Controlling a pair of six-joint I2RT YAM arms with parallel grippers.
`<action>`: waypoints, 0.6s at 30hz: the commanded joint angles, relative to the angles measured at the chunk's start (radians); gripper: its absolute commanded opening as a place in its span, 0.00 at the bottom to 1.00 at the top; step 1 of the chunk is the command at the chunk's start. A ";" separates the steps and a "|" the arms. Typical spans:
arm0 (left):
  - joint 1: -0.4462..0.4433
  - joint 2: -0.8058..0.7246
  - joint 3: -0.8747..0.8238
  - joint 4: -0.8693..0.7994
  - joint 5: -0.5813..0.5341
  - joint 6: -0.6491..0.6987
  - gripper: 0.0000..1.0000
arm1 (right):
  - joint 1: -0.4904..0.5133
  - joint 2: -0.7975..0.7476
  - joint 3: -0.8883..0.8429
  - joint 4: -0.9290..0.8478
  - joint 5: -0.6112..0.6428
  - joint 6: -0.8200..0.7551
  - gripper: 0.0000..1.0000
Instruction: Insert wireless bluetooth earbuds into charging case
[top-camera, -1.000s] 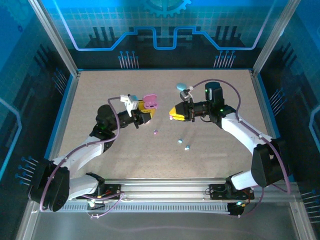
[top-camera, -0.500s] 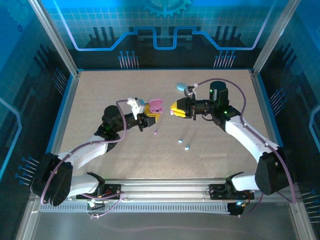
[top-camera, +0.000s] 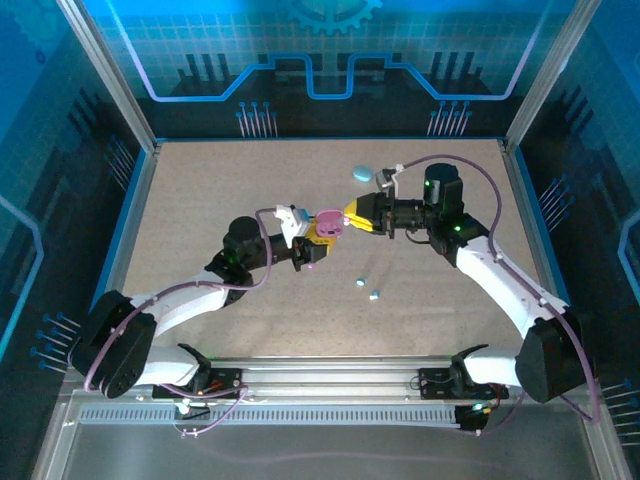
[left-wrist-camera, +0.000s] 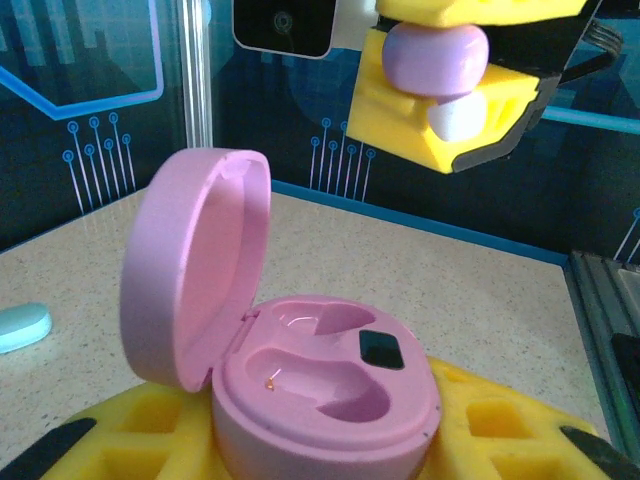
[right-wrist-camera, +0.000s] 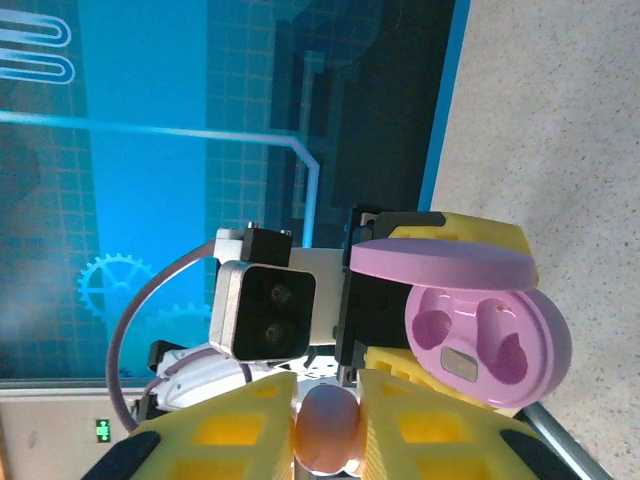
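Observation:
My left gripper (top-camera: 320, 235) is shut on a pink charging case (top-camera: 328, 221), gripped at its base between yellow fingers (left-wrist-camera: 500, 430). The case (left-wrist-camera: 320, 385) has its lid (left-wrist-camera: 190, 265) swung open, and both moulded wells are empty. My right gripper (top-camera: 353, 212) is shut on a purple earbud (left-wrist-camera: 435, 55). It hangs just beyond and above the open case, apart from it. In the right wrist view the earbud (right-wrist-camera: 328, 430) sits pinched between the yellow pads (right-wrist-camera: 230, 440), facing the case (right-wrist-camera: 490, 345).
Two light-blue earbuds (top-camera: 361, 282) (top-camera: 375, 294) lie on the table in front of the grippers. A closed light-blue case (top-camera: 361, 173) rests behind the right gripper, and shows at the left edge (left-wrist-camera: 20, 328) in the left wrist view. Metal frame posts border the table.
The left arm has carried the pink case to the right and nearer, up to the right gripper. The right gripper has shifted slightly back, still holding the earbud.

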 joint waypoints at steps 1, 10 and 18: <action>-0.020 0.025 0.043 0.092 -0.033 -0.001 0.30 | 0.020 -0.025 0.027 -0.059 0.051 -0.076 0.23; -0.042 0.046 0.055 0.122 -0.043 -0.007 0.30 | 0.059 -0.042 0.057 -0.130 0.118 -0.188 0.23; -0.059 0.062 0.065 0.139 -0.039 -0.004 0.30 | 0.117 -0.048 0.115 -0.256 0.240 -0.319 0.23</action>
